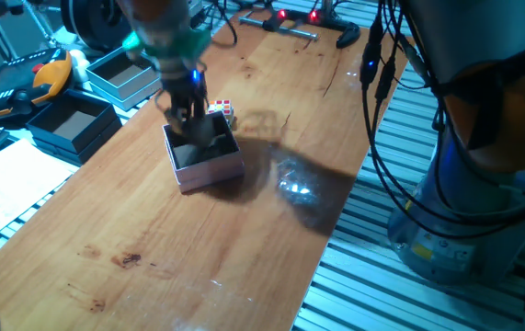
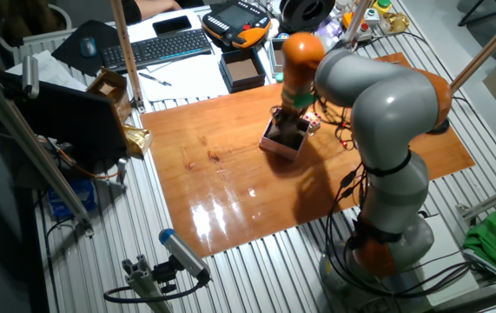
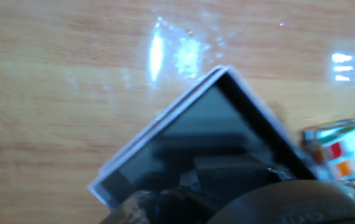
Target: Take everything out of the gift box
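The pale-pink gift box (image 1: 209, 168) stands on the wooden table, and the hand view shows its dark inside (image 3: 189, 146). It also shows in the other fixed view (image 2: 275, 144). My gripper (image 1: 188, 121) is over the box, with its fingertips above the box's top. I cannot tell whether the jaws are open or shut. The puzzle cube (image 1: 224, 110) lies on the table just outside the box, behind it, and shows at the right of the hand view (image 3: 345, 152). A blurred dark-grey shape (image 3: 227, 169) shows at my gripper. I cannot make out the pale block.
A light-blue box (image 1: 119, 75) and a dark navy box (image 1: 71, 124) stand off the table's left edge, next to an orange hand-held controller (image 1: 23, 87). Black cables (image 1: 372, 64) hang at the right edge by the arm's base (image 1: 455, 230).
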Available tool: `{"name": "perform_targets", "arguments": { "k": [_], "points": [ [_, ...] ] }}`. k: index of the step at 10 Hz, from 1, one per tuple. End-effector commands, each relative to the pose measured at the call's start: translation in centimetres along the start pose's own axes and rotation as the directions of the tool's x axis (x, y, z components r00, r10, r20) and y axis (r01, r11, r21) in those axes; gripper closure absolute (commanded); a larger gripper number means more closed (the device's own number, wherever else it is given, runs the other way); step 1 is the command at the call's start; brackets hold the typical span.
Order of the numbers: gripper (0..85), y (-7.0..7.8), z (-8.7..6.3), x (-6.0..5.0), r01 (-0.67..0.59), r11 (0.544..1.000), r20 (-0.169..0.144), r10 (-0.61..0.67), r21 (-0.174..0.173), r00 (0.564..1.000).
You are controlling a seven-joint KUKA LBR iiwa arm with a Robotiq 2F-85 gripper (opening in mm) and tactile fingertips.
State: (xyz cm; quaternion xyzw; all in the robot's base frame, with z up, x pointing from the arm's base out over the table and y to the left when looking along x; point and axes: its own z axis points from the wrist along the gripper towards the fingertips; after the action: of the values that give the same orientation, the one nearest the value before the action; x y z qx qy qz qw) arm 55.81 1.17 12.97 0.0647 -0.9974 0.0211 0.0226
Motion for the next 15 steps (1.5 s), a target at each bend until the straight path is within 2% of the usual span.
{"name": "perform_targets", "arguments": {
  "k": [1,2,4,5,6,8,9,11,12,15],
  "points": [
    [46.0,-4.5,-2.1,0.4,0.009,1.000,-0.001,-0.009,0.006,1.000],
    [46.3,-5.3,-2.4,0.2,0.017,1.000,-0.002,-0.017,0.010,1.000],
    [45.7,-7.1,-3.2,0.3,0.026,0.999,-0.001,-0.026,0.043,1.000],
    [45.7,-8.5,-3.6,0.4,0.037,0.996,0.009,-0.038,0.077,0.999],
    [45.3,-9.8,-3.7,0.4,0.037,0.995,0.021,-0.039,0.088,0.999],
    [44.3,-11.6,-2.7,0.3,0.050,0.994,0.051,-0.056,0.101,0.997],
    [44.3,-12.2,-1.7,0.0,0.058,0.993,0.073,-0.065,0.099,0.995],
    [44.0,-12.8,-0.2,-0.1,0.063,0.991,0.101,-0.075,0.116,0.992],
    [44.3,-13.0,0.5,0.0,0.066,0.993,0.106,-0.077,0.102,0.991],
    [43.7,-11.9,1.7,-0.6,0.060,0.996,0.106,-0.067,0.073,0.992]
  ]
}}
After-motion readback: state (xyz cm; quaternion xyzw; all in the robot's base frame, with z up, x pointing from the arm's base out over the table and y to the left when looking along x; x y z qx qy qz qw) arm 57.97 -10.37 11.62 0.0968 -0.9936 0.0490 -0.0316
